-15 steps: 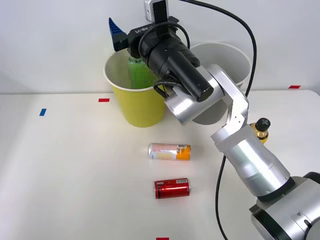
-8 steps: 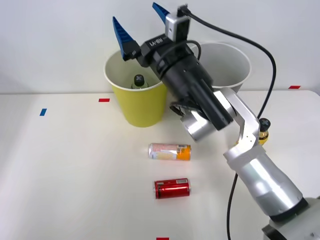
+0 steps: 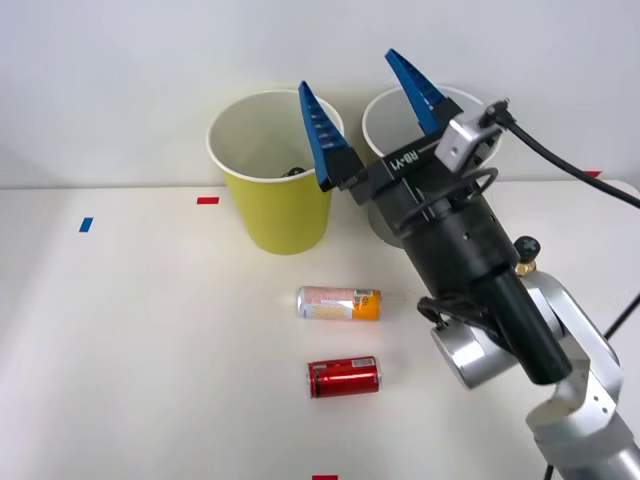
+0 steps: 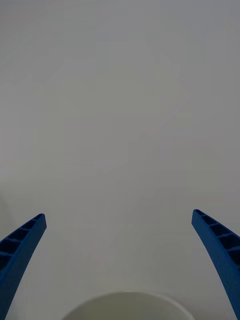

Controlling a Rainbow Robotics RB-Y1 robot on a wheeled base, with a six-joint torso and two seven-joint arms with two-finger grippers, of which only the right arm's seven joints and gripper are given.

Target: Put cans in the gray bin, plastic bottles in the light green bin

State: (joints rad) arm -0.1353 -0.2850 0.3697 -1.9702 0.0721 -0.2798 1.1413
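Since the earlier frames, the right gripper [image 3: 350, 75] has been withdrawn from above the light green bin [image 3: 272, 215] toward the robot's right, and it is now raised between the two bins with its fingers pointing upward. The green bottle previously seen at that bin's mouth has dropped out of sight; only a small dark object is visible low inside the bin.

Front view: The jaws are spread wide apart and nothing is held between them. One blue ribbed finger [image 3: 322, 135] is seen in front of the light green bin's right rim; the other finger overlaps the rim of the gray bin [image 3: 376, 128]. The gray bin stands just beside the light green bin, on its right, and is largely covered by the wrist and arm. The silver-pink can [image 3: 339, 303] lies on its side on the white table [image 3: 130, 350], in front of the bins, with its orange end toward the right. The red can [image 3: 344, 376] lies on its side nearer the robot, apart from the first can. A yellow bottle with a black cap [image 3: 525, 251] is partly visible behind the arm, at the right.

Right wrist view: The two blue fingertips [image 4: 22, 245] are seen well apart at the lower corners, against a plain pale wall. A white bin rim [image 4: 127, 303] is visible between them; which bin it belongs to cannot be told.
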